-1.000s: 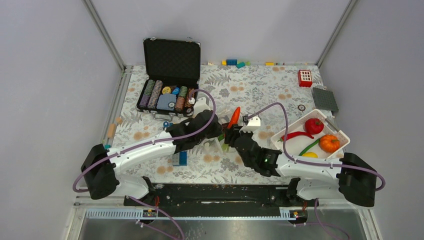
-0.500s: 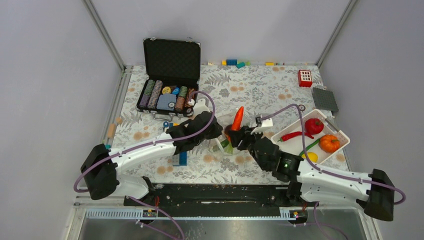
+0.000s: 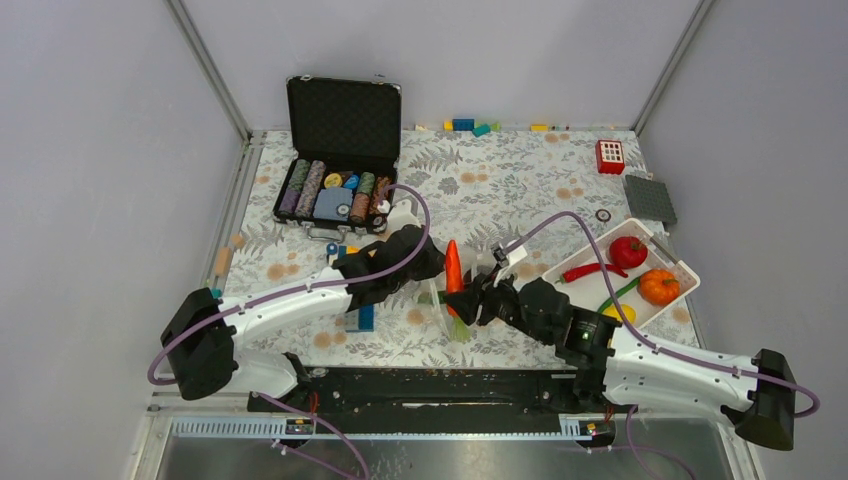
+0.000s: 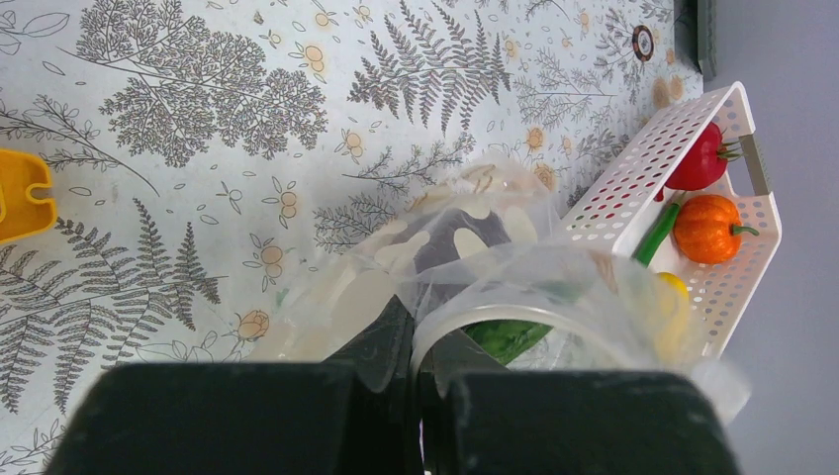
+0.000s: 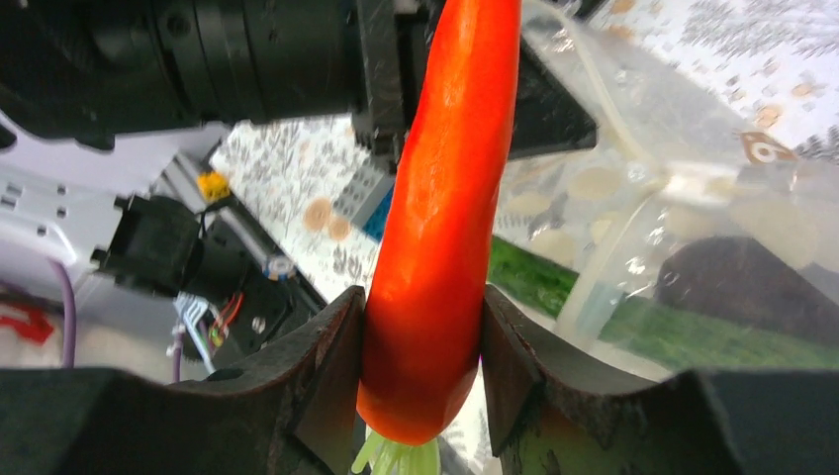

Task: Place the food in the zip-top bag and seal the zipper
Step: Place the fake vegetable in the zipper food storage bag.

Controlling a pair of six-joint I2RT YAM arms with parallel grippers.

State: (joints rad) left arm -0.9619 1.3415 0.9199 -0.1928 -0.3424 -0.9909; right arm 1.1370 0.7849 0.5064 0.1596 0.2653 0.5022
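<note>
My right gripper [image 5: 423, 336] is shut on the thick end of the orange carrot [image 5: 445, 198], which stands upright [image 3: 453, 265] with its green stalks pointing down. The carrot hangs right over the zip-top bag [image 4: 495, 257], a clear bag with cream dots. My left gripper [image 4: 416, 346] is shut on the bag's rim by the zipper [image 4: 514, 315] and holds the mouth open. A green pod [image 4: 505, 336] lies inside the bag. More food sits in the white basket [image 3: 592, 244]: a tomato [image 3: 628, 251], a chili [image 3: 590, 270] and a pumpkin [image 3: 659, 286].
An open black case of poker chips [image 3: 335, 190] stands at the back left. A blue block [image 3: 362, 316] lies under the left arm. A red block [image 3: 610, 156] and a grey plate [image 3: 650, 198] are at the back right. Small blocks [image 3: 470, 126] line the back wall.
The right arm has swung the carrot left and toward the near edge, turning it from tilted to upright over the bag. The left gripper has kept its hold on the bag.
</note>
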